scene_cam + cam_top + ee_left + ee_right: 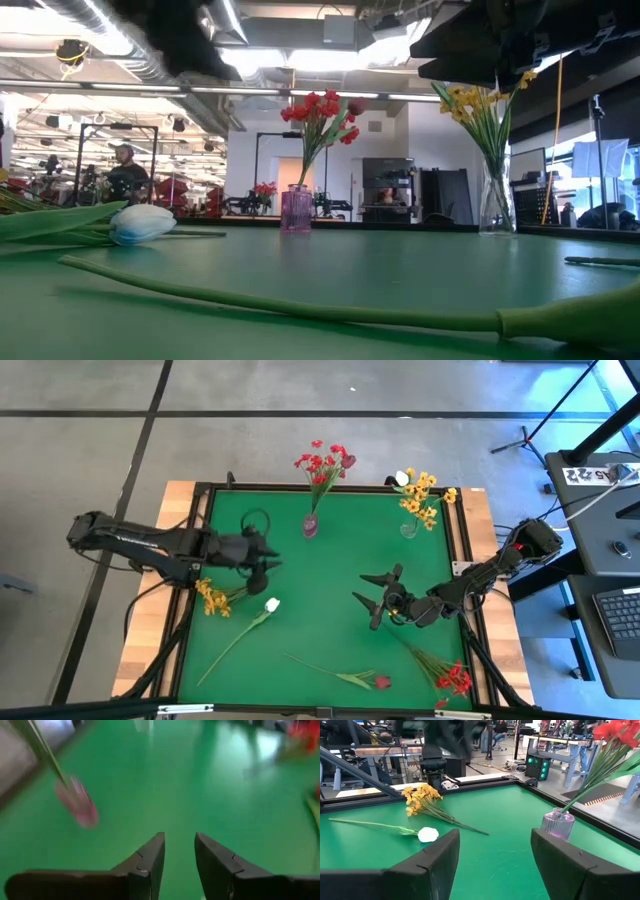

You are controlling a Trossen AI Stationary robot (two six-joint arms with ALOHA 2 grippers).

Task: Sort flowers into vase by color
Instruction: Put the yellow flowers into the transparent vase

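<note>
1. Green mat [330,560] covers the table; beyond it is a lab room with racks, and a person stands far off in the low view.
2. Pink vase [311,525] at the far edge holds red blossom clusters [322,463]. Clear vase [409,528] further right along the same edge holds yellow blossoms [424,498] plus one white bud [402,478].
3. Not yet sorted, lying flat on the mat: yellow-orange cluster [212,597] by the left edge, white-bud stem [240,635] just beside it, dark red bud stem [345,676] near the front edge, red cluster [448,675] at the front right corner.
4. Left gripper [262,563] hangs above the mat, between the pink vase and the yellow-orange cluster. Its wrist view shows the fingers parted a little with bare mat between them, so nothing is held.
5. Right gripper [372,598] sits right of centre, fingers spread wide and empty, pointing across at the white bud and yellow cluster.
6. Step, as I read it: between placements, no stem in hand, next pick pending.
7. Next move likely calls for the left gripper to drop onto the yellow-orange cluster's stems, pinch low on the stems, lift, then tilt them upright into the clear vase.
8. Risk: stems are thin and lie flat, so a shallow pinch may slip. The white-bud stem lies close enough to get snagged.
</note>
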